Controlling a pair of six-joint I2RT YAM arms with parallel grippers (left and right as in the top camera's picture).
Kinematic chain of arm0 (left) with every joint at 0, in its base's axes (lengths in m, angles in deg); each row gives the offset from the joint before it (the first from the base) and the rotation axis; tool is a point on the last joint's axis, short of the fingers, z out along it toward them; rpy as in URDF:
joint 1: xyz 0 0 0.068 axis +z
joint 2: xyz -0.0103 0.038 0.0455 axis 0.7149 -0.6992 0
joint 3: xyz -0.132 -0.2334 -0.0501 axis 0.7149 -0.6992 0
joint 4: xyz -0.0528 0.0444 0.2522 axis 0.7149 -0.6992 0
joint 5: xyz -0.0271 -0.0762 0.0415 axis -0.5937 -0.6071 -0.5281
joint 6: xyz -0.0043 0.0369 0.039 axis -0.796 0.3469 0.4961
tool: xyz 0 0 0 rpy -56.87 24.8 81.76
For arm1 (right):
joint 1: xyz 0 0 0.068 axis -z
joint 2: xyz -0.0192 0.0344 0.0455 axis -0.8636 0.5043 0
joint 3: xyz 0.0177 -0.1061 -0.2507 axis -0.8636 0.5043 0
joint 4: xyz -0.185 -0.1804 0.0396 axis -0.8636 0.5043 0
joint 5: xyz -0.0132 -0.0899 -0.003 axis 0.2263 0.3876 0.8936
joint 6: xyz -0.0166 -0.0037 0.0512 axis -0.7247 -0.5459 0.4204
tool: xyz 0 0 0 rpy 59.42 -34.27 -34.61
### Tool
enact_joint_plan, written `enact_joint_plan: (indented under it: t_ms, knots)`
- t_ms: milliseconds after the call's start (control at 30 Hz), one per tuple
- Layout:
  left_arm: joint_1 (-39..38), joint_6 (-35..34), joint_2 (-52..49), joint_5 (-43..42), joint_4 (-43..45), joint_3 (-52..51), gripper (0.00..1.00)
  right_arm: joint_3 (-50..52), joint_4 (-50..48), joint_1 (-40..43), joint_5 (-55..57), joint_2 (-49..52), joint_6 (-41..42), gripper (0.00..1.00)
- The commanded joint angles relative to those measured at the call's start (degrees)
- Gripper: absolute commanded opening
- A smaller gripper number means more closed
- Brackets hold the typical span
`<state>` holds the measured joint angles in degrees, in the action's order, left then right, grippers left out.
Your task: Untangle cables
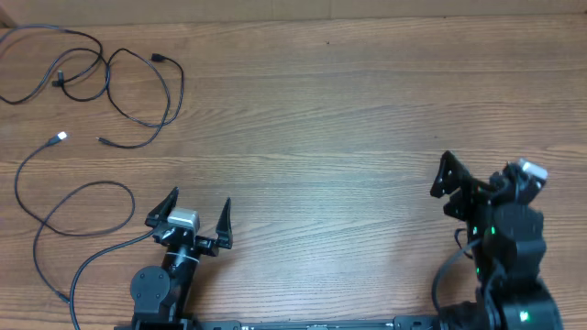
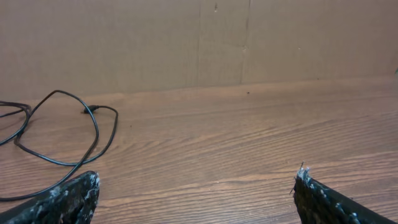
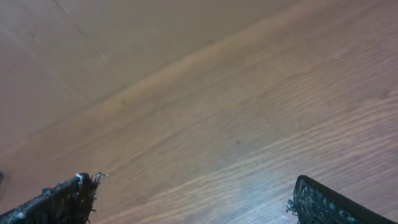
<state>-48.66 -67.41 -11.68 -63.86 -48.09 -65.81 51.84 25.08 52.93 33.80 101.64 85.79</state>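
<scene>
Thin black cables lie spread out at the table's far left. One cable (image 1: 55, 69) loops at the back left corner. A second cable (image 1: 147, 92) forms a loop beside it and also shows in the left wrist view (image 2: 93, 134). A third cable (image 1: 55, 206) with a silver USB plug (image 1: 60, 137) curves down toward the front edge. My left gripper (image 1: 200, 203) is open and empty, just right of the third cable's loop; its jaws (image 2: 198, 183) hold nothing. My right gripper (image 1: 449, 183) is open and empty at the front right, far from the cables; its jaws (image 3: 196, 190) frame only bare wood.
The wooden table (image 1: 348, 119) meets a cardboard wall (image 2: 186, 43) at the back. The thicker black robot cables hang by the arm bases at the front edge (image 1: 449, 275).
</scene>
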Motion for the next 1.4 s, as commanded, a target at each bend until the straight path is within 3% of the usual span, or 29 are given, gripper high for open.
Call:
enact_joint_plan:
  t_ms: [0, 367, 567, 767, 1000, 1367]
  knots:
    - [-0.4, 1.1, 0.5, 0.6, 0.0, -0.4, 1.0, 6.5, -2.1, 0.1, -0.5, -8.0, -0.4, 1.0]
    - [-0.4, 1.1, 0.5, 0.6, 0.0, -0.4, 1.0, 18.2, -8.2, 3.6, -2.4, -22.5, -3.9, 1.0]
    - [-0.4, 1.1, 0.5, 0.6, 0.0, -0.4, 1.0, 26.6, -17.3, 8.2, -8.5, -29.9, -4.8, 1.0]
    - [-0.4, 1.1, 0.5, 0.6, 0.0, -0.4, 1.0, 31.4, -23.6, 8.7, -12.7, -29.7, -5.5, 1.0]
    - [-0.4, 1.1, 0.5, 0.6, 0.0, -0.4, 1.0, 33.2, -24.8, 7.1, -20.0, -29.7, -19.5, 1.0]
    - [-0.4, 1.1, 0.5, 0.6, 0.0, -0.4, 1.0, 33.2, -24.6, 4.5, -18.1, -29.7, -21.3, 1.0]
